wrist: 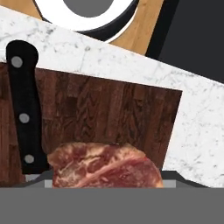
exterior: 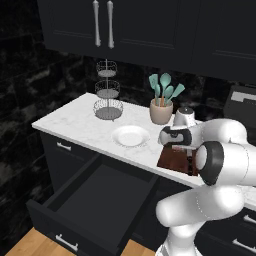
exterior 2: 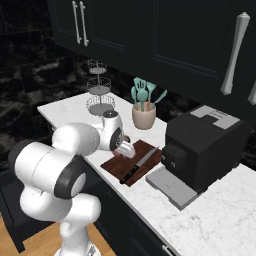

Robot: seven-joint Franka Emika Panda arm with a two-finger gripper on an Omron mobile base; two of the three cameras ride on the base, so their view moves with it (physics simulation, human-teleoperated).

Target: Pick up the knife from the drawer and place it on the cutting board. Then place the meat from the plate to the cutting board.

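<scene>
My gripper (wrist: 106, 178) is shut on the meat (wrist: 105, 168), a reddish chunk with pale fat streaks, and holds it just over the near part of the cutting board (wrist: 109, 113). The knife (wrist: 24, 118) lies on the board beside the meat, its black handle at the left of the hand view. From the right base view, the knife (exterior 2: 140, 164) rests along the board's (exterior 2: 116, 169) right side, with the gripper (exterior 2: 125, 150) over the board's left part. The white plate (exterior: 131, 135) sits bare on the counter, left of the board (exterior: 172, 161). The wide drawer (exterior: 95, 200) stands pulled open below.
A crock of teal utensils (exterior: 161, 111) and a tiered wire basket stand (exterior: 107, 95) stand at the back of the marble counter (exterior: 75, 125). A black coffee machine (exterior 2: 202, 145) sits close to the board's right. Dark wall cabinets hang overhead.
</scene>
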